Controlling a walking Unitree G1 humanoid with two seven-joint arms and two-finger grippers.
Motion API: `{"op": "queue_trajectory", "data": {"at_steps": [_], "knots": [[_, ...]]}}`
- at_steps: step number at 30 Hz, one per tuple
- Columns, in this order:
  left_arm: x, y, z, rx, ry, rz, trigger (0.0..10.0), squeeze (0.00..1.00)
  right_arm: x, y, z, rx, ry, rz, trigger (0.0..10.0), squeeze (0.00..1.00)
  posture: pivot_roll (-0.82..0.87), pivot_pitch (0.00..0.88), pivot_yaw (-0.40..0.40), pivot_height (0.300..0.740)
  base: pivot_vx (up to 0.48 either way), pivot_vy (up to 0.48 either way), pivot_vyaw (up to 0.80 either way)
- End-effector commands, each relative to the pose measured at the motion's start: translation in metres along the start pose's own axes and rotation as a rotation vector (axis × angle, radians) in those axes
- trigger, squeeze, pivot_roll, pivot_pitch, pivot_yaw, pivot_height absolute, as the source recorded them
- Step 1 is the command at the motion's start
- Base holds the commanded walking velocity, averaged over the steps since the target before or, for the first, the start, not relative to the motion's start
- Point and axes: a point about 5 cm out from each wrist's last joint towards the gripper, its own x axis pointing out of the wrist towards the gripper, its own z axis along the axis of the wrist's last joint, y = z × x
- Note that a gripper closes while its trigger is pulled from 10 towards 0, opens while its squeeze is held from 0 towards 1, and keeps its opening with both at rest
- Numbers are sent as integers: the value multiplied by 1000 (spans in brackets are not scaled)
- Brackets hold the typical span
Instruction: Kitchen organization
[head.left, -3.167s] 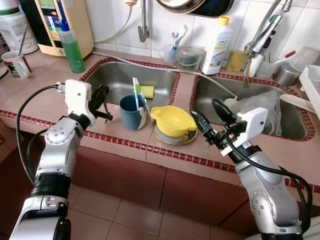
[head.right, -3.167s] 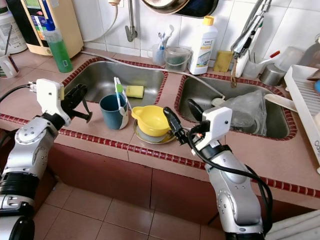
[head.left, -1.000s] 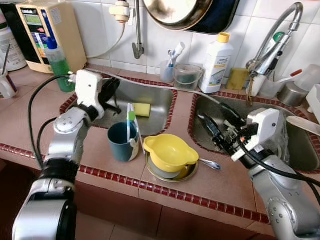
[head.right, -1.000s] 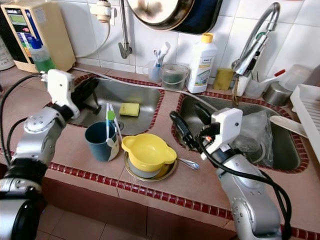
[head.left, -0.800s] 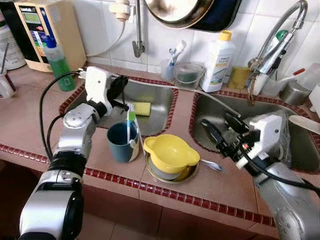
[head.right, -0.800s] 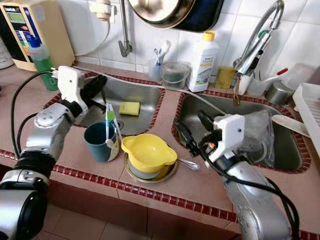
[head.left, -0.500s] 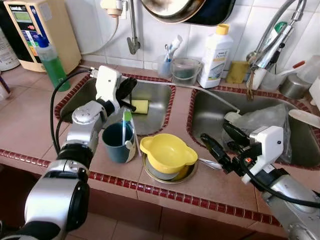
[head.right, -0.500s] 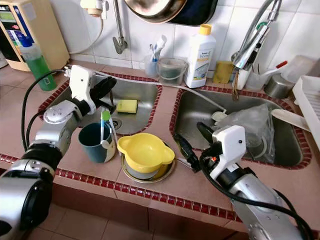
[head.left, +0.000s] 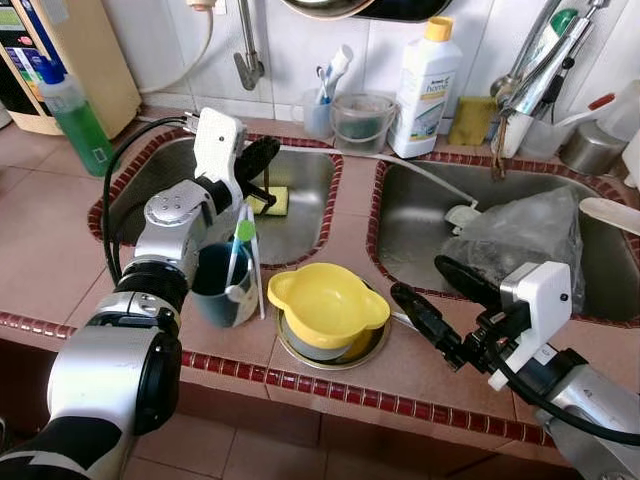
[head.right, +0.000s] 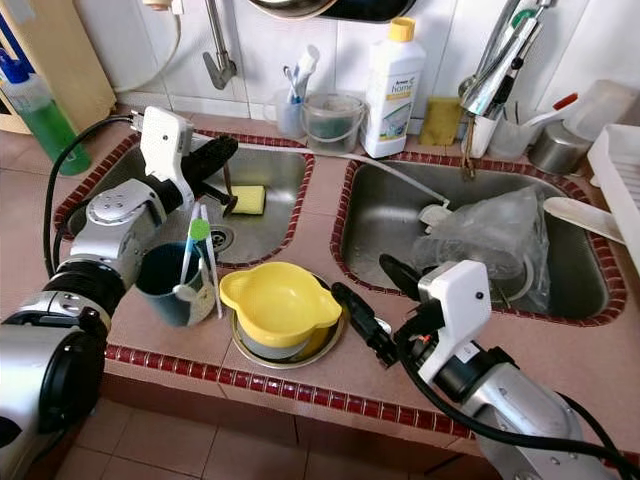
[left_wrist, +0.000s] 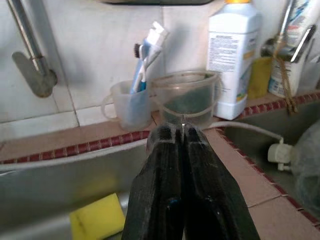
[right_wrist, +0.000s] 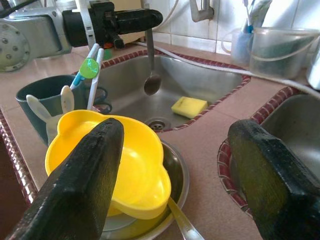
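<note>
A: The left gripper hangs over the left sink, its fingers pressed together on the thin handle of a metal spoon that dangles bowl-down above the yellow sponge.

B: How would that spoon handle?

A: Likely light and stiff, but smooth steel, so it could swivel or slip in a pinch at the handle's top. Gripped there, it hangs straight, which suits lowering it into the teal cup just beside the basin, where a pair of training chopsticks joined by a green disc stands.

B: And the right gripper?

A: Its two fingers stand wide apart and hold nothing. It hovers over the counter next to the yellow bowl, which sits in a steel dish. A second spoon's handle pokes out from under the bowl, near the lower finger but not touched.

B: The bowl?

A: Plastic by its look, probably light; its rim lobes seem the natural hold.
</note>
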Motion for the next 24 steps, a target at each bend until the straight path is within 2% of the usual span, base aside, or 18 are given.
{"op": "queue_trajectory", "data": {"at_steps": [1,10,16,24], "knots": [[0,7,8,5,-8,12,10000,0,-1,3,7,0,-23,8,10000,0,-197,141,61,740,0,0,0],[0,15,19,14,-17,23,10000,0,0,3,11,7,-38,34,10000,0,-190,138,58,740,0,0,0],[-5,14,3,9,48,6,10000,0,-2,10,12,27,-32,75,10000,0,-200,150,56,740,0,0,0],[-8,15,-2,47,103,-30,10000,0,-15,22,13,35,-4,121,10000,0,-226,166,60,740,0,0,0]]}}
